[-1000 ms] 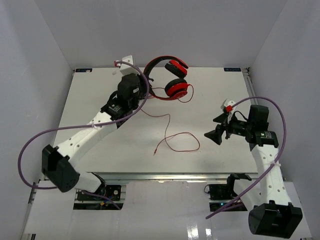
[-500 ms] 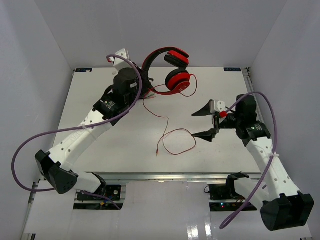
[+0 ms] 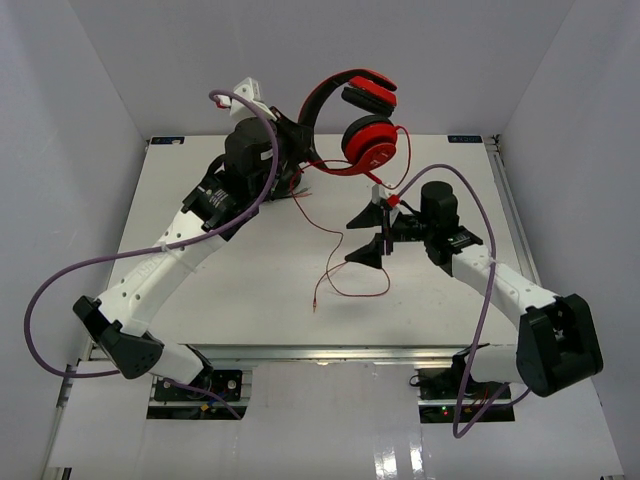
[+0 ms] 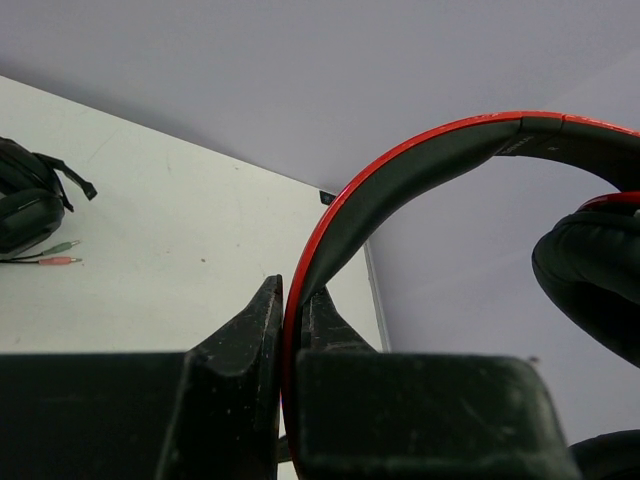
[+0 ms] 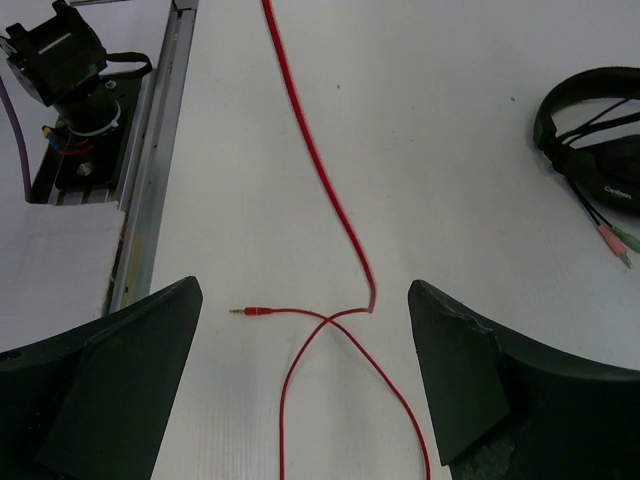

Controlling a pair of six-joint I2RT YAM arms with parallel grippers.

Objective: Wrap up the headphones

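While the left hand (image 4: pixel 290 305) clamps the headphones (image 3: pixel 362 122) aloft at 12 o'clock, the cable (image 5: pixel 324 180) lies unwound on the desk (image 3: pixel 240 290) beneath the wide-open right hand (image 3: pixel 368 236); wrapping not yet begun

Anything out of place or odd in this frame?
Nothing damaged. The headphones are held above the table, pinched by the headband in the left gripper, while their cable trails down loose and crosses itself in a loop under the open right gripper. A black headset also lies on the table.
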